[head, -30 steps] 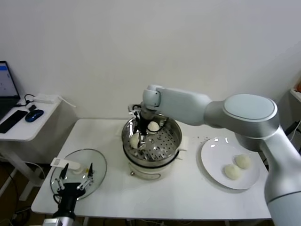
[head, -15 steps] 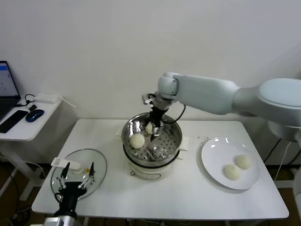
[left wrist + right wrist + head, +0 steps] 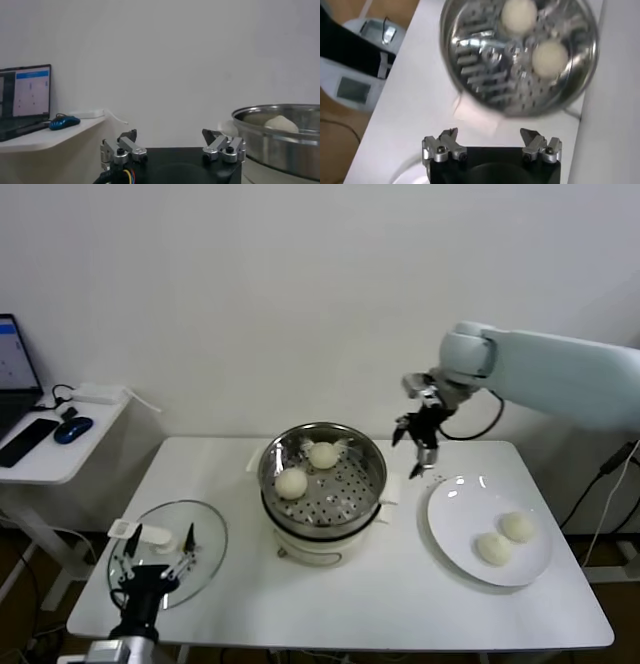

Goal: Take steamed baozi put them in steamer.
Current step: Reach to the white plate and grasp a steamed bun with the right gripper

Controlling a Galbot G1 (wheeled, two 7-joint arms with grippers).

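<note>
My right arm [image 3: 560, 379] is a thick, smooth shell of pale grey-white, rounded at the joint, with a black cable looping beneath the wrist. My right gripper [image 3: 419, 444] is dark, with two black pointed fingers [image 3: 446, 137] on silver metal blocks fixed by small dark screws. My left gripper [image 3: 172, 145] has the same silver blocks and black body; coloured wires, red and yellow among them, run beside its base.
</note>
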